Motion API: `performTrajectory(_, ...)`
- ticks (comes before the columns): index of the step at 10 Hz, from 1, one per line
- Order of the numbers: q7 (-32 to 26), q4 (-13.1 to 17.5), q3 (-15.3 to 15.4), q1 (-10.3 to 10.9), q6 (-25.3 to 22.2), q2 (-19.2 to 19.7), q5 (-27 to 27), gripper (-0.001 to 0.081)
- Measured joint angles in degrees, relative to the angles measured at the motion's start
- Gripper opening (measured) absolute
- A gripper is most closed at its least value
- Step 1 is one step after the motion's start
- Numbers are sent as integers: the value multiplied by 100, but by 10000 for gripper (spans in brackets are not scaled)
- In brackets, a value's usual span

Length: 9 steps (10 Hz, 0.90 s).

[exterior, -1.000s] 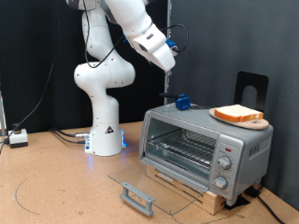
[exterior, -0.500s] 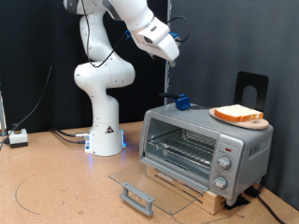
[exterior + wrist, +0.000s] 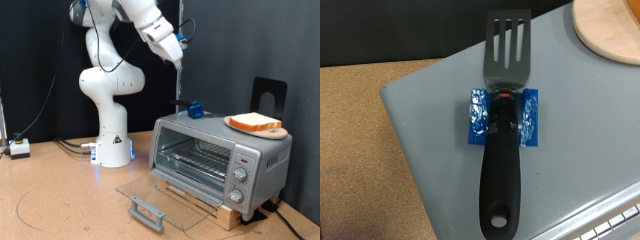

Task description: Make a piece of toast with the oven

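Since a second ago my white arm has lifted higher and swung toward the exterior view's top, so the pincer (image 3: 177, 62) now hangs well above the boxy silver-grey toaster oven (image 3: 220, 160). I cannot tell from either view whether its fingers are apart or together; the wrist camera shows none of them.

No writing or brand is readable on the oven. Its glass door (image 3: 160, 200) is dropped fully open, lying flat on the brown wooden surface (image 3: 60, 195), and the wire rack (image 3: 195, 160) inside carries nothing. Two round knobs (image 3: 240, 180) sit on the front panel at the exterior view's right.

On the oven's roof, at the exterior view's right, the round light wooden board (image 3: 262, 130) holds the square slice of pale bread with a tan crust (image 3: 253, 121). Also on the roof, near the back, a black slotted spatula (image 3: 503, 120) lies across a crinkled blue holder (image 3: 500, 115); the wrist camera looks straight down on it, with the board's edge (image 3: 610, 30) in the corner.
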Motion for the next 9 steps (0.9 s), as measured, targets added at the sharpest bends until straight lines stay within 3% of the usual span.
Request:
performTrajectory(6,50,-158,62,-86,130,14,0,809)
performTrajectory(9,348,-564,729,-70,759,11,228,809)
